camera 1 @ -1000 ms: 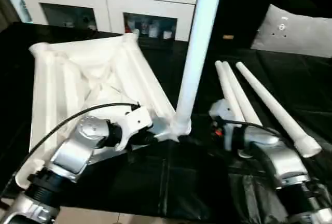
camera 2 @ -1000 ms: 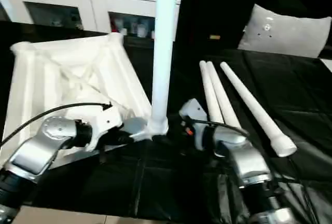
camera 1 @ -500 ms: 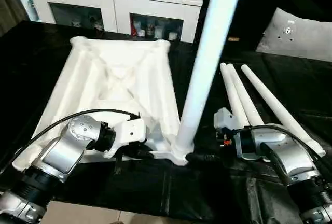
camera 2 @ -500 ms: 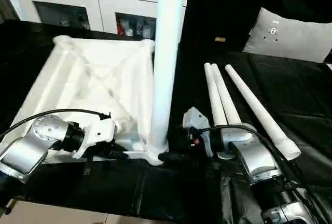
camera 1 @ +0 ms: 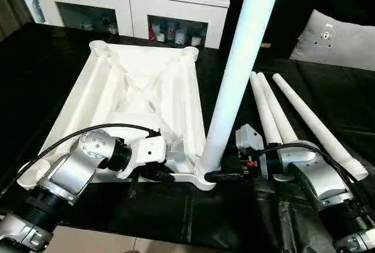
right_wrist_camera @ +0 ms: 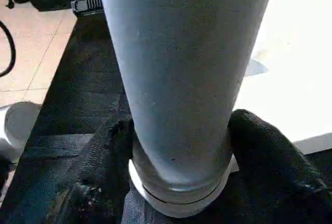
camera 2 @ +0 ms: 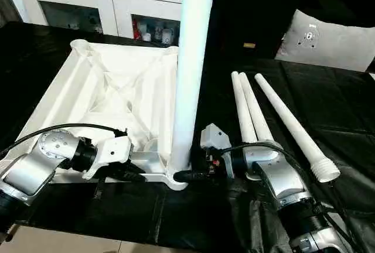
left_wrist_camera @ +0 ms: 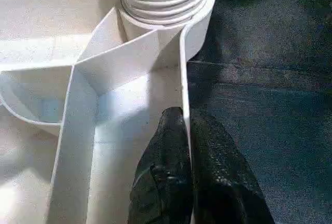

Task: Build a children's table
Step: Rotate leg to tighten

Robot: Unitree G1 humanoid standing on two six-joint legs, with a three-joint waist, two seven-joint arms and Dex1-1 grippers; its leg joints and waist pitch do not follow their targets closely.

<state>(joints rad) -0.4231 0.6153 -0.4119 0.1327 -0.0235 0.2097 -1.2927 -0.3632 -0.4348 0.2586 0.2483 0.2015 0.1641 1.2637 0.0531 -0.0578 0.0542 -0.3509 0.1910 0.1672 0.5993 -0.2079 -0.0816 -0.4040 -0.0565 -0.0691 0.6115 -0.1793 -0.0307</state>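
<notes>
The white table top [camera 1: 135, 89] lies underside up on the black cloth, ribs and corner sockets showing. One leg [camera 1: 234, 77] stands upright in its near right socket. My left gripper [left_wrist_camera: 184, 117] is shut on the top's thin near rim [left_wrist_camera: 182, 73], just left of that socket. My right gripper [right_wrist_camera: 179, 130] reaches in from the right, and its black fingers [right_wrist_camera: 104, 151] press both sides of the leg's base [camera 2: 179, 174]. Three loose legs [camera 1: 293, 118] lie side by side beyond my right forearm.
A white cabinet [camera 1: 135, 7] stands behind the table, and a white-grey cushion [camera 1: 343, 36] lies at the back right. Black cloth [camera 1: 176, 218] covers the table down to its near edge, with pale floor [camera 1: 117, 244] below.
The camera has shifted. The table top has swung round and settled flat on the cloth. My right gripper has stayed at the standing leg's base.
</notes>
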